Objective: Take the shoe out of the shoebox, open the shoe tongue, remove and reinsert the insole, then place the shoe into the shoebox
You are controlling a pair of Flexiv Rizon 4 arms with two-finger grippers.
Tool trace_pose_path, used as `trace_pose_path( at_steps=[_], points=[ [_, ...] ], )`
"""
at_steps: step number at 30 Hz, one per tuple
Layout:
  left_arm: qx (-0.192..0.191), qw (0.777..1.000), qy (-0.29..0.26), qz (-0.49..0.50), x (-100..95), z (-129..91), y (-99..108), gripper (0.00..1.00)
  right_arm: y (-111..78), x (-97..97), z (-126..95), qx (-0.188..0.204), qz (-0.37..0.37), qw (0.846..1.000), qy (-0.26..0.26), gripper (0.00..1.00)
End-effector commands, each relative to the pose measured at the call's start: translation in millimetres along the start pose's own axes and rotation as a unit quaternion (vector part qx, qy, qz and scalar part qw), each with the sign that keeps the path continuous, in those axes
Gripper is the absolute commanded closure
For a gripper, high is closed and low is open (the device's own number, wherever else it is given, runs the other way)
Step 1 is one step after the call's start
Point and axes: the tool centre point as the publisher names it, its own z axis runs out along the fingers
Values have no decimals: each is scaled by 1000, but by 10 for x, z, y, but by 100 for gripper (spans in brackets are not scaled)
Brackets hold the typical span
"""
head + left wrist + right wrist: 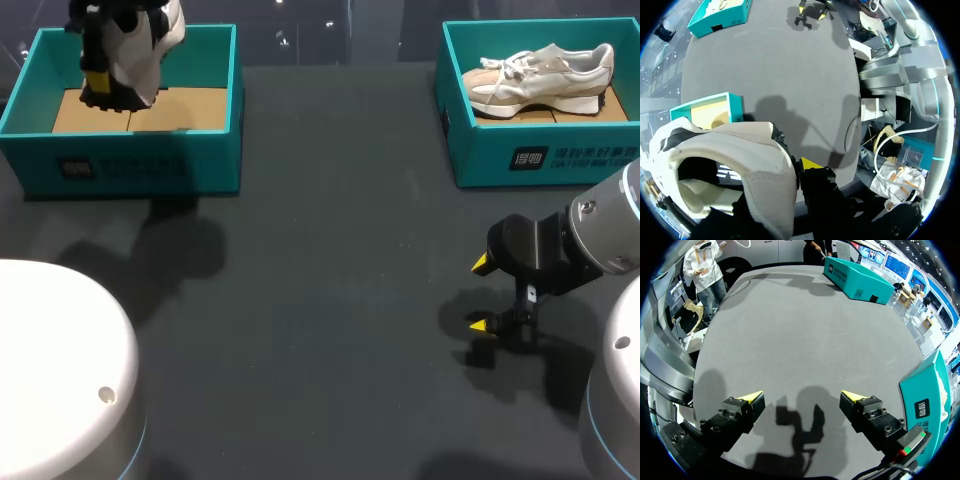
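My left gripper [100,82] is shut on a white shoe with a black sole [142,50]. It holds the shoe up over the left teal shoebox [130,165] at the table's far left. In the left wrist view the shoe's [735,150] heel collar fills the space at the gripper [790,167]; one yellow tip shows outside it and the other finger is hidden inside. A second pale shoe [540,75] lies on its side in the right teal shoebox [545,160]. My right gripper [485,295] hangs open and empty over the table, in front of that box [932,400].
The left box shows a bare cardboard floor [190,108]. Dark table surface [330,250] stretches between the two boxes. The white bases of my arms stand at the near left [50,380] and near right [620,400] corners.
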Motion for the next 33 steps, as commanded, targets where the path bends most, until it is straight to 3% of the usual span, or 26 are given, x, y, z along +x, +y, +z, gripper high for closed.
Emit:
trace_pose_path(
  at_steps=[1,15,21,26,33],
  points=[
    [-8,1000,-9,11,-103,-58,134,100,-3,18,-5,0,0,1000,-1,0],
    [-30,1000,-1,-4,-677,67,915,100,-3,18,-5,0,0,1000,-1,0],
    [-22,1000,-12,13,-876,113,1171,100,-3,18,-5,0,0,1000,-1,0],
    [-13,982,-43,185,-960,169,1361,100,-3,18,-5,0,0,1000,-1,0],
    [-13,982,-43,185,-960,169,1361,100,-3,18,-5,0,0,1000,-1,0]
  ],
)
